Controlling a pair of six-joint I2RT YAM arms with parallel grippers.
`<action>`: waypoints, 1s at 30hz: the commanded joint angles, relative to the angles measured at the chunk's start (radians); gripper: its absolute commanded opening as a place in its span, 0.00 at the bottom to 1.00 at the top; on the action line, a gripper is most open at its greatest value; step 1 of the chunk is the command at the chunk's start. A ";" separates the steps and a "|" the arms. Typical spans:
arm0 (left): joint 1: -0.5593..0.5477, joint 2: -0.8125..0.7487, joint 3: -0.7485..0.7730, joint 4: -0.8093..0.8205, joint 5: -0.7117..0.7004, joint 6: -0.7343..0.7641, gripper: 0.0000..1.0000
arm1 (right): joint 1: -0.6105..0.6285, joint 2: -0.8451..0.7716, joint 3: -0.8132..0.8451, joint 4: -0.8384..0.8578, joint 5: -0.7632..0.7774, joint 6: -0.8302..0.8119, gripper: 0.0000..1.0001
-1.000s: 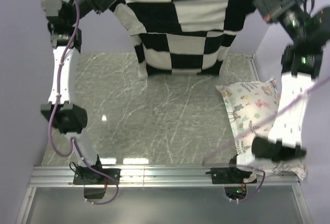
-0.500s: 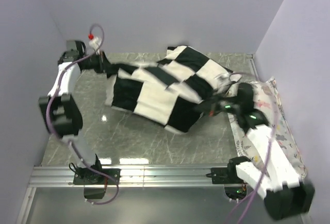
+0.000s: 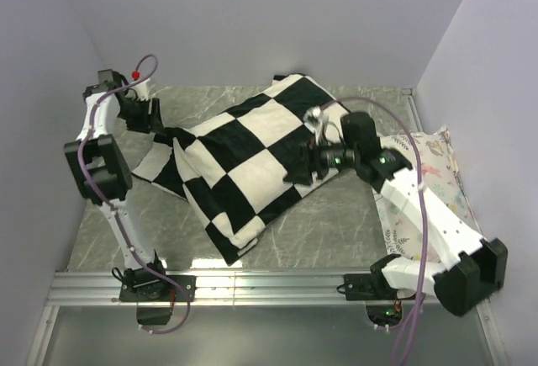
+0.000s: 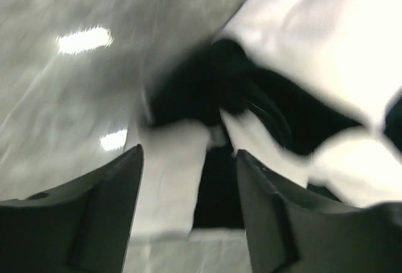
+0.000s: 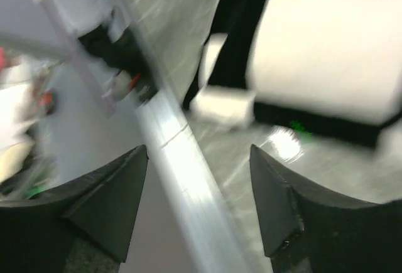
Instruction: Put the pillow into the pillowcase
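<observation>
One checkered pillowcase [image 3: 244, 160] is laid across the surface [image 3: 336, 214], one printed pillow [image 3: 450, 172] at its right edge. The left fingers [image 4: 81, 223] and the right fingers [image 5: 94, 213] are spread apart.

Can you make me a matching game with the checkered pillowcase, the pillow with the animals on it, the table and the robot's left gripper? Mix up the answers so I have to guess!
Things:
1. pillowcase
2. printed pillow
3. table
4. left gripper

Descriptions:
A. grey marble pattern
B. open, above a bit of the fabric
C. big black and white squares, lying flat
D. at the table's right edge

Right pairs: 1-C, 2-D, 3-A, 4-B
</observation>
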State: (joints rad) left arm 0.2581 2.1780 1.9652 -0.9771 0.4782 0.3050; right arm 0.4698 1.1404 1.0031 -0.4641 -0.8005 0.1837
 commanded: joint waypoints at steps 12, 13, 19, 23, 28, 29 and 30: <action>0.021 -0.647 -0.871 0.144 -0.105 0.080 0.82 | 0.105 0.590 0.529 -0.111 0.505 -0.227 0.68; 0.020 -0.652 -0.894 0.158 -0.113 0.071 0.82 | 0.131 0.594 0.540 -0.110 0.532 -0.218 0.69; 0.010 -0.571 -0.921 0.258 -0.156 0.010 0.71 | 0.246 0.611 0.525 -0.116 0.622 -0.224 0.74; -0.022 -0.495 -0.862 0.333 -0.190 -0.066 0.73 | 0.273 0.671 0.514 -0.125 0.705 -0.217 0.74; -0.095 -0.394 -0.838 0.433 -0.305 -0.116 0.71 | 0.271 0.754 0.548 -0.156 0.767 -0.216 0.74; -0.109 -0.374 -0.829 0.430 -0.338 -0.115 0.68 | 0.271 0.771 0.554 -0.160 0.774 -0.213 0.74; -0.108 -0.356 -0.807 0.417 -0.343 -0.112 0.55 | 0.267 0.779 0.561 -0.166 0.785 -0.214 0.74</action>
State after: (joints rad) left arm 0.1711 1.7729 1.1175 -0.6224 0.2035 0.2218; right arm 0.7456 1.8931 1.5082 -0.5995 -0.0917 -0.0265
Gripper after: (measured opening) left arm 0.604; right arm 0.741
